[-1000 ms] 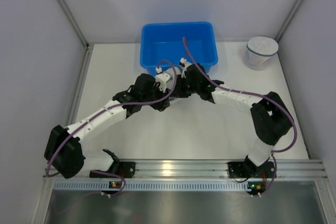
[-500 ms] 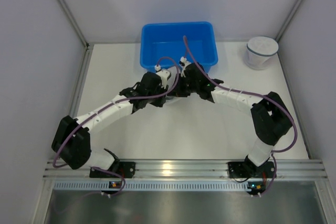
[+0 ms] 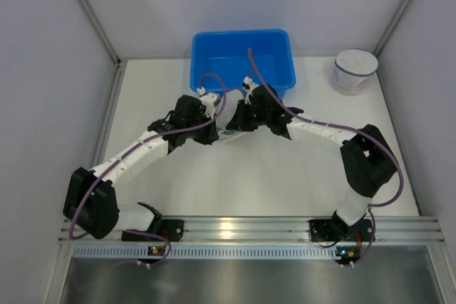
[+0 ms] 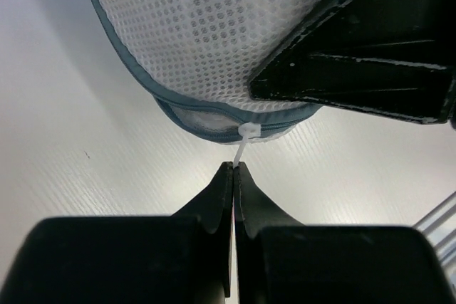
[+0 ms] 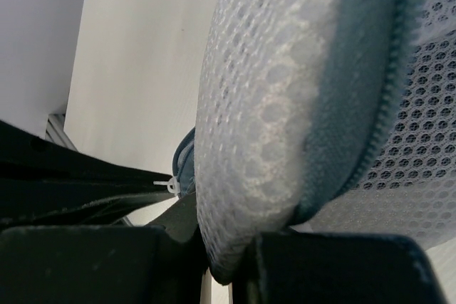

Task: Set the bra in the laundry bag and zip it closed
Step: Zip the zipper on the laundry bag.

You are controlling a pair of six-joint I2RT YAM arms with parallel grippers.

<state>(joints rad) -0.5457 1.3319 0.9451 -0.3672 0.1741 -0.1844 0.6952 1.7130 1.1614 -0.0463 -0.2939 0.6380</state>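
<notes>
The laundry bag (image 4: 206,33) is white mesh with a grey-blue zipper band, held up above the white table between both arms (image 3: 229,134). A white tie (image 4: 243,146) hangs from its zipper slider, and my left gripper (image 4: 234,167) is shut on that tie, just in front of the bag's edge. My right gripper (image 5: 228,265) is shut on a fold of the bag's mesh (image 5: 271,119) beside the zipper band (image 5: 370,126). From the right wrist view the tie (image 5: 169,185) shows at the left. The bra is not visible in any view.
A blue plastic bin (image 3: 242,62) stands just behind both grippers. A white round mesh container with a blue rim (image 3: 355,70) sits at the back right. Grey walls close in the table on the left, the right and behind.
My left gripper has gone from open to shut on the zipper tie, and the left wrist has shifted a little left. The right arm has stayed where it was.
</notes>
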